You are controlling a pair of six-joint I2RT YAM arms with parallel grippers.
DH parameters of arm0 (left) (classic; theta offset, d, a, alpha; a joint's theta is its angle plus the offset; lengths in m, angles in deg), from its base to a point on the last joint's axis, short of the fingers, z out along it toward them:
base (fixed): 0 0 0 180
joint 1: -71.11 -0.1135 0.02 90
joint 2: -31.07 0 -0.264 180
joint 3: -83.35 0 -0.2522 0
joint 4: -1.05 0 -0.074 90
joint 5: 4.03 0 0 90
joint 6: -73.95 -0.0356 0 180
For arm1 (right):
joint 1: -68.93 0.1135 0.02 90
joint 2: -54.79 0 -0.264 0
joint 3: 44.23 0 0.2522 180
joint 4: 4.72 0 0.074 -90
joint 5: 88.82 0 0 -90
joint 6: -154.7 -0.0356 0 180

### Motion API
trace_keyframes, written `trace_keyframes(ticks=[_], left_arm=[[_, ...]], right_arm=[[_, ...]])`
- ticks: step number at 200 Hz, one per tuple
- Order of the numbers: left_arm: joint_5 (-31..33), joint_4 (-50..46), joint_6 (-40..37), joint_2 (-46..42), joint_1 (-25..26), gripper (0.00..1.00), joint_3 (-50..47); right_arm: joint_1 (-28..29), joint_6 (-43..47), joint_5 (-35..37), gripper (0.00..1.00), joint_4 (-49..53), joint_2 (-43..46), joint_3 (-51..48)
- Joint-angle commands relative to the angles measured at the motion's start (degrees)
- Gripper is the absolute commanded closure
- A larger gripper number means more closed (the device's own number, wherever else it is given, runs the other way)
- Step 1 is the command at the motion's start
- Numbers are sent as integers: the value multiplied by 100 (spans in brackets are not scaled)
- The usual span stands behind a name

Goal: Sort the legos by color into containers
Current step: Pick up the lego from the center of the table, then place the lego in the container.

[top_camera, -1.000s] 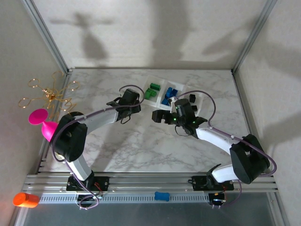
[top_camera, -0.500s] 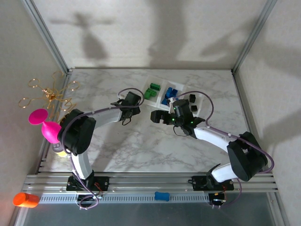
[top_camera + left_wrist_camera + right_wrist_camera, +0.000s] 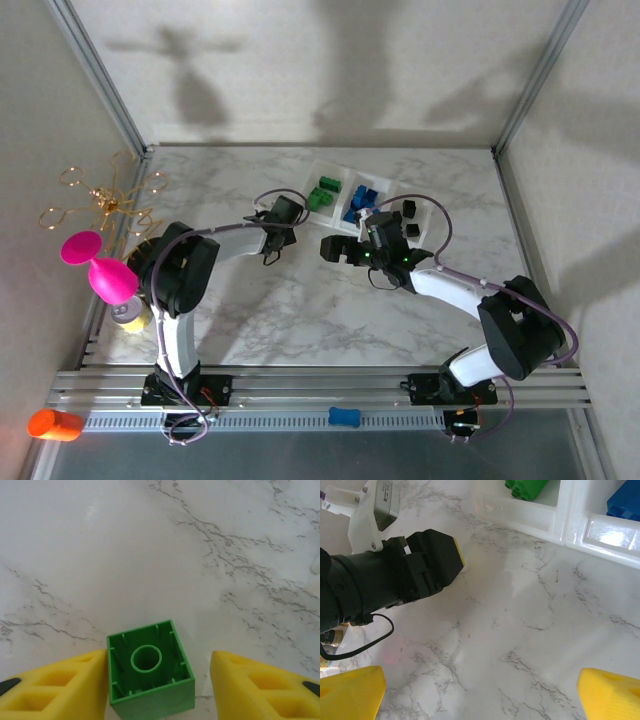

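A green lego (image 3: 149,672) lies hollow side up on the marble between the yellow fingers of my left gripper (image 3: 159,680). The left finger (image 3: 60,685) touches its side, while a gap separates it from the right finger (image 3: 260,685); the gripper is open. In the top view my left gripper (image 3: 292,214) sits just left of the containers (image 3: 340,178), a white tray of three bins holding green legos (image 3: 322,193), blue legos (image 3: 362,203) and black legos (image 3: 408,218). My right gripper (image 3: 480,690) hangs wide open over bare marble, facing the left gripper's black body (image 3: 420,565).
A pink goblet (image 3: 95,262) and a gold wire ornament (image 3: 105,200) sit at the table's left edge. An orange cylinder (image 3: 55,424) and a blue oblong piece (image 3: 343,416) lie by the front rail. Enclosure walls ring the table.
My left arm has come down toward the table, and its jaws have narrowed around the green lego. The right gripper has barely moved.
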Motion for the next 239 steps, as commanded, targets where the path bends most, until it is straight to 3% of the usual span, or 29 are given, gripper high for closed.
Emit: trace_keyframes(ticks=[1,63,86,169,239], left_arm=[[191,7,-101,86,-67,51,105],[106,181,-246,-222,-76,65,-130],[46,94,-339,-362,-67,70,-127],[-187,54,-819,-1010,340,72,212],[-527,234,-1260,-237,401,75,1415]], right_arm=[[42,75,90,1,8,-78,197],[29,76,171,1,120,-4,268],[-146,-105,-110,1,-27,64,209],[-547,1,47,1,387,714,138],[-893,-38,-49,1,228,986,-79]])
